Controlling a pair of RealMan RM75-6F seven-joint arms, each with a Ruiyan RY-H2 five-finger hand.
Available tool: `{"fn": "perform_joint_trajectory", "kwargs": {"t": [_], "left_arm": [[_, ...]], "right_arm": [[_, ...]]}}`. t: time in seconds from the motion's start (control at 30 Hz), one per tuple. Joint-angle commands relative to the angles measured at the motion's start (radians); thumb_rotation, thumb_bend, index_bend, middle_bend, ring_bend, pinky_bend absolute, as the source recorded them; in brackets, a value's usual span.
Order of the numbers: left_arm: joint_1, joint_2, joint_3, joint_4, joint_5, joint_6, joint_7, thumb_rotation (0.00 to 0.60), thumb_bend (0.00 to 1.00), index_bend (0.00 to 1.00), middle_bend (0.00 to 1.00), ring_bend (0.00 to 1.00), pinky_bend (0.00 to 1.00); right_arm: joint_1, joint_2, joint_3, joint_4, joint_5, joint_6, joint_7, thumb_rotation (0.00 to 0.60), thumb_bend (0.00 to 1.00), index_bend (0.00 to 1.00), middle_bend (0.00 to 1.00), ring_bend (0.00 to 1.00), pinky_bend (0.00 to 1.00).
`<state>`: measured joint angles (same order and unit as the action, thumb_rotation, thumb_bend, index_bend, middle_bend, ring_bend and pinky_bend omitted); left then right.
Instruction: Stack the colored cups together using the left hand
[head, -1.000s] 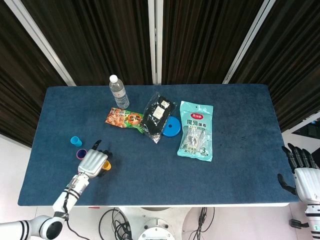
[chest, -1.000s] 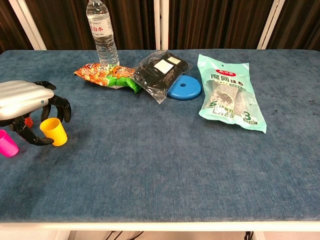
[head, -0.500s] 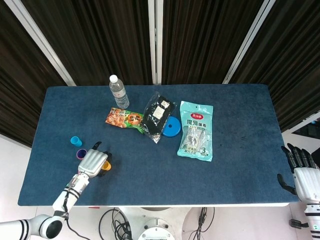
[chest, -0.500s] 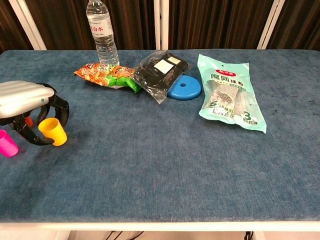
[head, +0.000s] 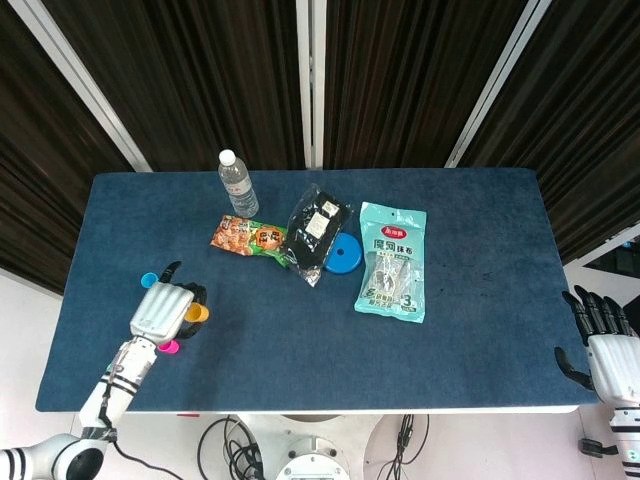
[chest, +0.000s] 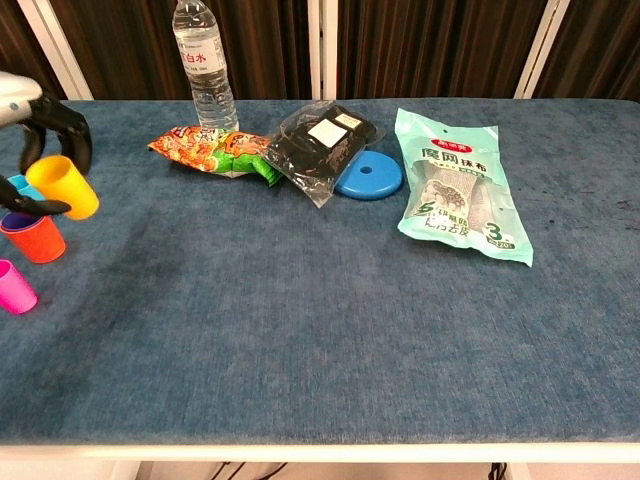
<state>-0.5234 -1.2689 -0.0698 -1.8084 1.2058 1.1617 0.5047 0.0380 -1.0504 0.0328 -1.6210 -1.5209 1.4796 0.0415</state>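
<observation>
My left hand (head: 160, 308) (chest: 38, 118) grips a yellow cup (chest: 62, 187) (head: 197, 314) and holds it tilted above the table near the left edge. Just below it in the chest view an orange cup (chest: 33, 237) stands upright on the cloth; the head view hides this cup under the hand. A light blue cup (head: 149, 280) (chest: 14, 184) stands just beyond the hand. A magenta cup (chest: 14, 287) (head: 168, 346) sits nearer the front edge. My right hand (head: 605, 352) hangs open off the table's right front corner, holding nothing.
At the back of the blue table (chest: 300, 330) stand a water bottle (chest: 203, 66), an orange snack bag (chest: 205, 148), a black pouch (chest: 322, 142), a blue disc (chest: 368, 178) and a teal cloth pack (chest: 455, 190).
My left hand has lifted the yellow cup off the cloth and carried it back and to the left, uncovering the orange cup. The right hand has not moved.
</observation>
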Motion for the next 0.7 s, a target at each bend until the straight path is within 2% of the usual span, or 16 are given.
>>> {"fn": "perform_joint_trajectory", "kwargs": {"t": [0.03,0.2,0.4,0.7], "left_arm": [[0.015,0.027,-0.012,-0.001,-0.038,0.010,-0.002,0.600,0.26,0.48,0.48,0.56,0.11],[0.021,0.030,-0.009,0.042,-0.086,-0.017,-0.028,0.600,0.26,0.48,0.48,0.56,0.11],[0.022,-0.004,-0.007,0.110,-0.095,-0.026,-0.046,0.600,0.26,0.48,0.48,0.56,0.11],[0.027,-0.013,-0.006,0.149,-0.117,-0.038,-0.058,0.600,0.26,0.48,0.48,0.56,0.11]], "right_arm": [[0.000,-0.002,0.001,0.001,0.000,0.002,-0.001,0.600,0.33,0.00,0.00,0.00,0.00],[0.000,-0.005,0.002,-0.001,-0.002,0.004,-0.005,0.600,0.33,0.00,0.00,0.00,0.00],[0.003,-0.009,0.001,-0.002,0.008,-0.011,-0.012,0.600,0.33,0.00,0.00,0.00,0.00],[0.001,-0.006,0.005,-0.010,0.009,0.000,-0.017,0.600,0.33,0.00,0.00,0.00,0.00]]}}
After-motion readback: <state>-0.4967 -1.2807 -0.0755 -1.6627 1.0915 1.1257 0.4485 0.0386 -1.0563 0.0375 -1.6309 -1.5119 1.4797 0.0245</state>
